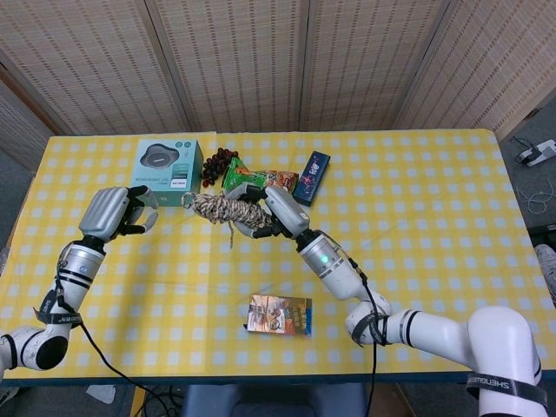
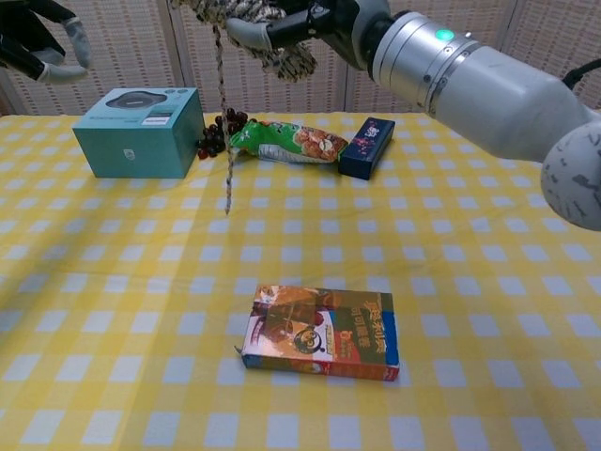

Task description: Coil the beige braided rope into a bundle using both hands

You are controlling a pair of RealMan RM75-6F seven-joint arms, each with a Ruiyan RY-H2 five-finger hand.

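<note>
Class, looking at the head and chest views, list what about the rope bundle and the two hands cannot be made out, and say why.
- Rope bundle, chest view: its top is cut off by the upper edge.
- Right hand, head view: its fingers are partly hidden behind the coils.
- Left hand, chest view: cut off by the corner.
- Loose rope end: whether it touches the table cannot be told.
- Print on the snack box: too small.

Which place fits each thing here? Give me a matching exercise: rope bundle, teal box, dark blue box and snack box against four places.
Things:
1. rope bundle
2. teal box
3. dark blue box
4. snack box

Places:
A. near edge of the table, lying alone
B. right of the green snack bag
C. held up off the table in the right hand
D. left of the dark grapes

Pairs: 1-C, 2-D, 3-B, 4-A
</note>
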